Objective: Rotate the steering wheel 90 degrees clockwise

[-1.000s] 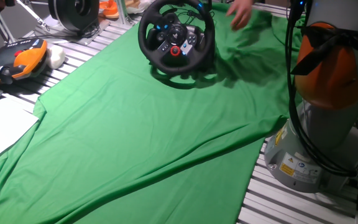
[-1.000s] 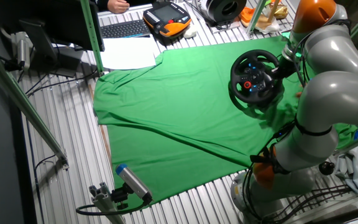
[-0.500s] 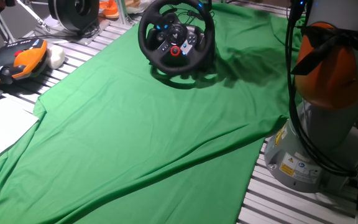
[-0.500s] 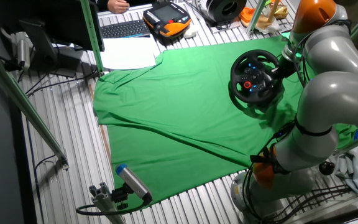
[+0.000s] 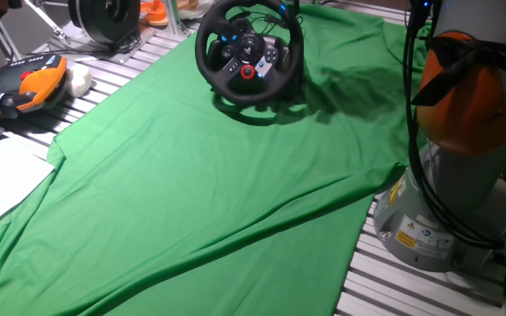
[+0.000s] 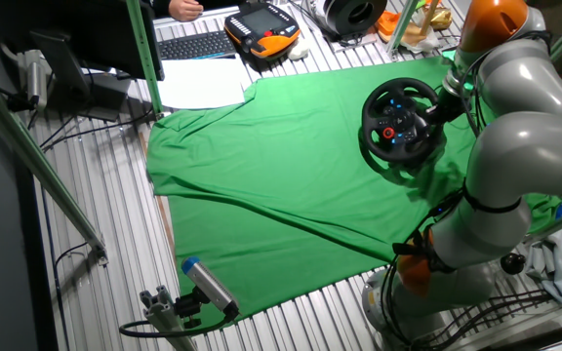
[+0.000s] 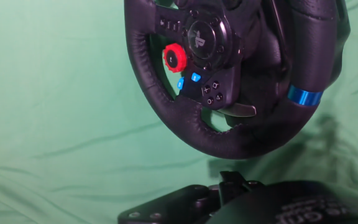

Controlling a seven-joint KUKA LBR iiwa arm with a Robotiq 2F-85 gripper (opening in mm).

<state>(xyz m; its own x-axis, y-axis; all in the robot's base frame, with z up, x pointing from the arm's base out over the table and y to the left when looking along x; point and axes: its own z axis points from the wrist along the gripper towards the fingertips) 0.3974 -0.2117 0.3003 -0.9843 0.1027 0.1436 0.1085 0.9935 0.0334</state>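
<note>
In the one fixed view, a white sheet of paper [image 5: 3, 180] lies at the left edge of the slatted metal table [image 5: 130, 54], with an orange-and-black handheld pendant [image 5: 23, 85] just behind it and a white cloth wad [image 5: 79, 79] beside that. A wrinkled green cloth [image 5: 209, 184] covers most of the table. Toward its far side stands the black gaming steering wheel with a thick round rim [image 5: 249, 54], tilted on its bulky black base, the red knob and blue lights showing on the centre hub. Behind it to the left sits a round black-and-silver drum-like device in a metal frame [image 5: 104, 19]. At the right rises the grey-and-orange robot arm [image 5: 464, 114], its base bolted at the cloth's edge.

In the other fixed view the wheel sits near the right end of the cloth, and the arm bends over so that its wrist is close behind the rim.

In the hand view the rim fills the upper middle, with a blue band on its right side. The dark end effector [image 7: 241, 202] shows only as a blurred black mass at the bottom edge, apart from the rim; whether its fingers are spread or closed cannot be told.
</note>
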